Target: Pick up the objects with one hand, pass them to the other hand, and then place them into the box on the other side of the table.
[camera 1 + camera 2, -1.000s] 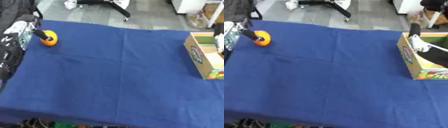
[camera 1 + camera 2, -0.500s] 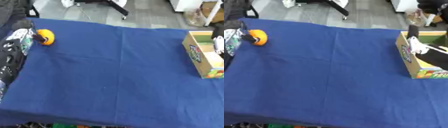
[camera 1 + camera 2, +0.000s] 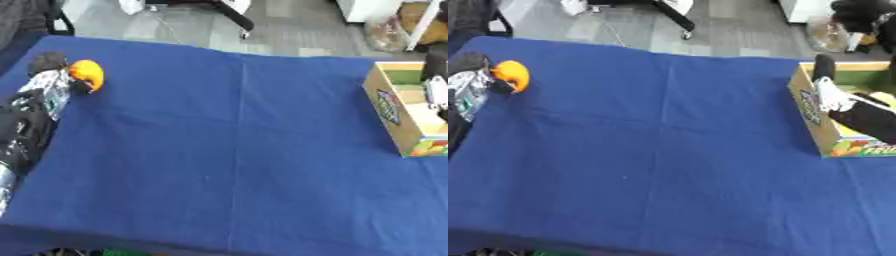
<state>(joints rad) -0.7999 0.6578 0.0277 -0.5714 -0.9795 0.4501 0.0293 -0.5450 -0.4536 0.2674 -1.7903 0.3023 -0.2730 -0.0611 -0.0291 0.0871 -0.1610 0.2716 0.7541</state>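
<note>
Orange ball (image 3: 87, 75) sits pinched in the left hand (image 3: 54, 75); right hand (image 3: 830, 90), fingers unclear, over the box (image 3: 820, 127).

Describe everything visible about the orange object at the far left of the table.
The orange object is small, rounded and smooth, plain bright orange with no markings that can be made out, possibly a fruit or ball. It sits at the far left of the blue tablecloth, against the fingers of the left hand, whose dark fingers close around its near side. Whether it is lifted off the cloth cannot be told. It is far from the cardboard box.
</note>
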